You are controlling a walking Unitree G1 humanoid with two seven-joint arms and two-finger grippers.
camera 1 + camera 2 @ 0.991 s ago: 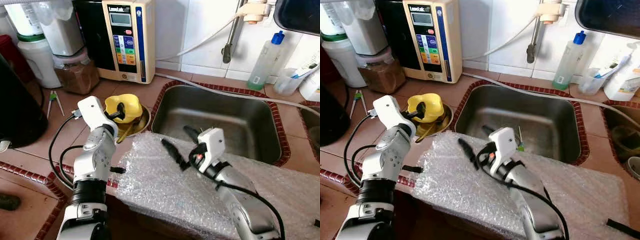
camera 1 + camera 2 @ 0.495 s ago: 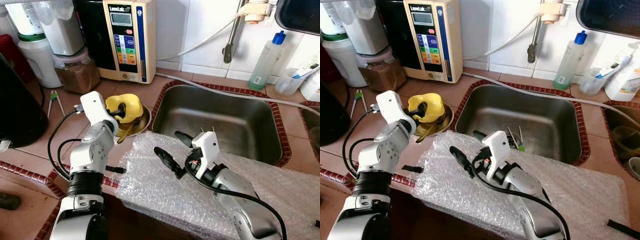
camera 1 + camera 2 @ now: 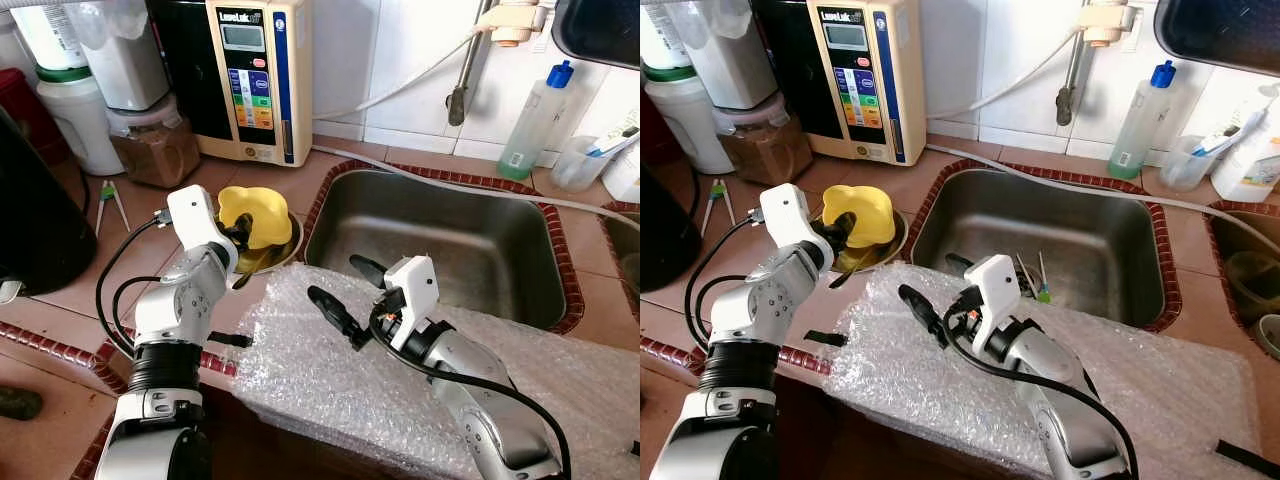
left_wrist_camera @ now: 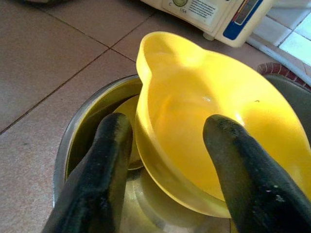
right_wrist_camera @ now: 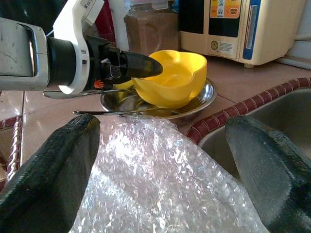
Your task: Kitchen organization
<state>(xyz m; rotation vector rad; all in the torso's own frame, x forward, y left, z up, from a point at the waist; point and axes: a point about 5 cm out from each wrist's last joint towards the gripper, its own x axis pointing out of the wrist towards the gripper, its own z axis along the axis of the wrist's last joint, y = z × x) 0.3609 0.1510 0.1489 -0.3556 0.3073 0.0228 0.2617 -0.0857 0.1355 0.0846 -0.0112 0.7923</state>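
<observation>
Terracotta-tiled worktop (image 3: 290, 180), steel sink (image 3: 440, 240) behind crinkly bubble wrap (image 3: 330, 380). Left pincer (image 3: 240, 232) is open astride the glossy yellow cup's (image 3: 256, 212) rim, now tilted higher off the metal bowl (image 3: 283, 243). Left wrist view: one finger inside, one outside. Right wrist view: right pincer (image 5: 160, 160) spread wide above the wrap.

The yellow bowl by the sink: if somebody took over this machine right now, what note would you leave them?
Left end effector: fingers astride the rim of the yellow bowl, one inside, one outside; bowl tilted in the steel dish beside the sink.
Right end effector: open, holding nothing, above the bubble wrap on the counter's front edge.
Done: bowl straddled, not yet gripped.
Left: probably grip the bowl, lift it out and put it away; a utensil lies in the dish.
</observation>
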